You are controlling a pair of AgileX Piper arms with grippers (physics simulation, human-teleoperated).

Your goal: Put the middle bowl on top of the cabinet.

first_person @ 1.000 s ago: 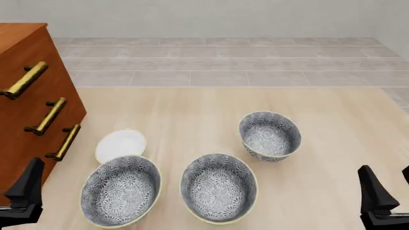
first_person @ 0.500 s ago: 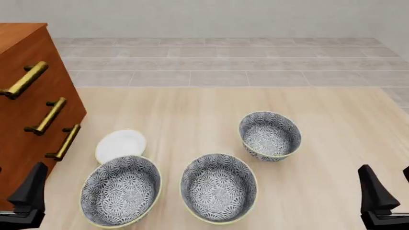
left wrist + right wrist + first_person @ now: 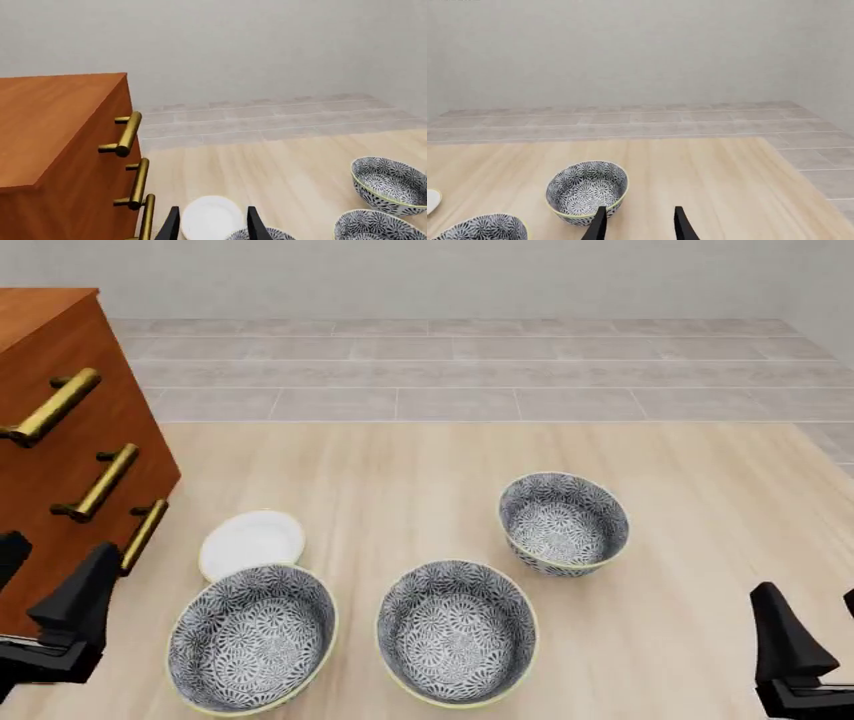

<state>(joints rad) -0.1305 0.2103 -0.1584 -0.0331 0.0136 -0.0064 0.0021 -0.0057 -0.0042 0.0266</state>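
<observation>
**Middle bowl sitting upright, both grippers empty**

The cabinet (image 3: pixel 60 450) is standing at the left, handles facing the worktop (image 3: pixel 400 470). The left gripper (image 3: pixel 54 625) is hovering beside it, jaws spread, touching nothing. The middle bowl (image 3: pixel 457 632) is resting mouth-up between its look-alikes; being oval, it shows a long axis running roughly front to back. The right gripper (image 3: pixel 801 655) is hovering with jaws spread, empty.
</observation>
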